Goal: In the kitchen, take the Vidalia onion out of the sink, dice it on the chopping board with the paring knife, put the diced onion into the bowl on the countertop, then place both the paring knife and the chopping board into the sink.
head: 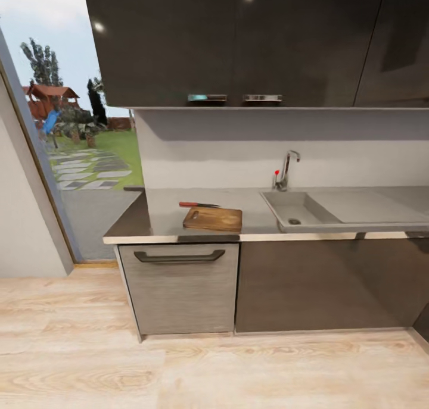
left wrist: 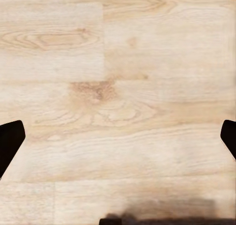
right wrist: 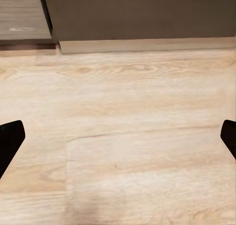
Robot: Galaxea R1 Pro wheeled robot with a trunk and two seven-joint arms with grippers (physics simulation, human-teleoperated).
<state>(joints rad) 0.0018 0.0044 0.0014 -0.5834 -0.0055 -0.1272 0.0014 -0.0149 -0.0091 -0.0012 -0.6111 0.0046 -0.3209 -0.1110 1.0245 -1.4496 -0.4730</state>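
My left claw (left wrist: pixel 118 136) spread wide, nothing between fingertips, pale plank floor (left wrist: pixel 118 87) below it. My right claw (right wrist: pixel 118 136) likewise apart and empty over floor, dark cabinet base (right wrist: pixel 137 14) just ahead of it. Head view: board (head: pixel 213 218) on grey countertop (head: pixel 164 209) well ahead of both claws, red-handled knife (head: pixel 198 205) lying just behind board, sink (head: pixel 301 209) with tap (head: pixel 287 169) to board's right
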